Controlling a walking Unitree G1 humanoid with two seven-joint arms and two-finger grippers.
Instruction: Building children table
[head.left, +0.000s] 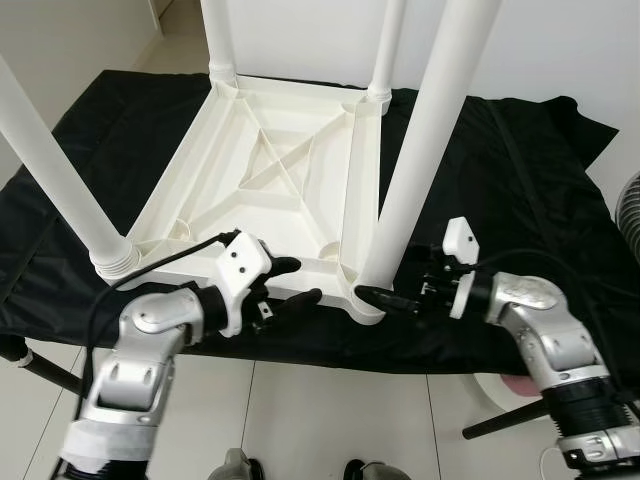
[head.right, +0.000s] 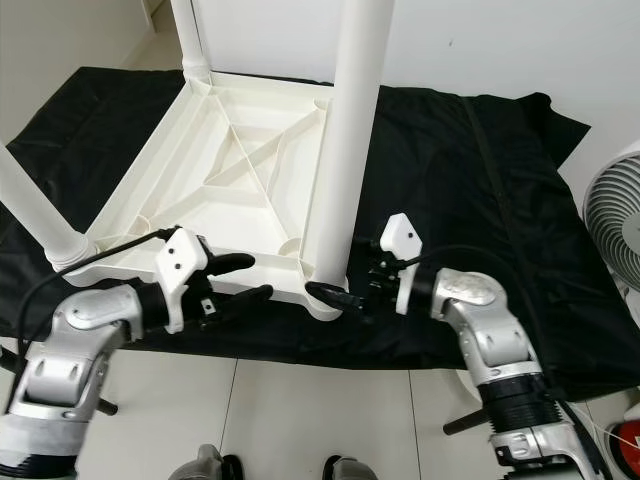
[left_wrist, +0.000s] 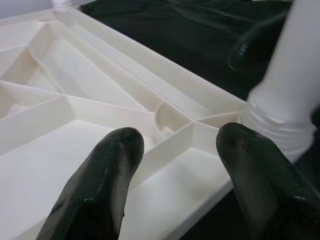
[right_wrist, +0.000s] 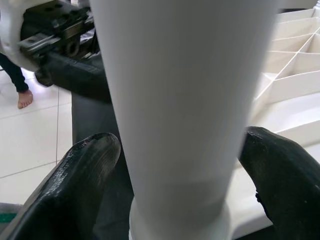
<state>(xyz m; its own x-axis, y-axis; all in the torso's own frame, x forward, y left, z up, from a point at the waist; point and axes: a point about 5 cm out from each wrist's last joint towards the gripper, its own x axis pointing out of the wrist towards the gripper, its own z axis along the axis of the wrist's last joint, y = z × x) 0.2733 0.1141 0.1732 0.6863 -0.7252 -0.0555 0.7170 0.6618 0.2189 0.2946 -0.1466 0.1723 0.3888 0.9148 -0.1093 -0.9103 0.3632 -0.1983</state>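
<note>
A white plastic children's table (head.left: 270, 170) lies upside down on a black cloth (head.left: 520, 180), its legs pointing up. My right gripper (head.left: 385, 290) is at the base of the near right leg (head.left: 420, 150). In the right wrist view its fingers (right_wrist: 85, 175) sit on both sides of that leg (right_wrist: 185, 100) and seem to touch it. My left gripper (head.left: 303, 281) is open. It hovers over the table's front edge (left_wrist: 200, 200), just left of that same corner, with nothing between its fingers (left_wrist: 105, 185).
Another leg (head.left: 60, 170) stands at the near left corner and two more (head.left: 220, 40) rise at the far corners. A white fan (head.right: 615, 220) stands to the right. Pale tiled floor (head.left: 330, 420) lies in front. A person's bare foot (right_wrist: 22, 97) is nearby.
</note>
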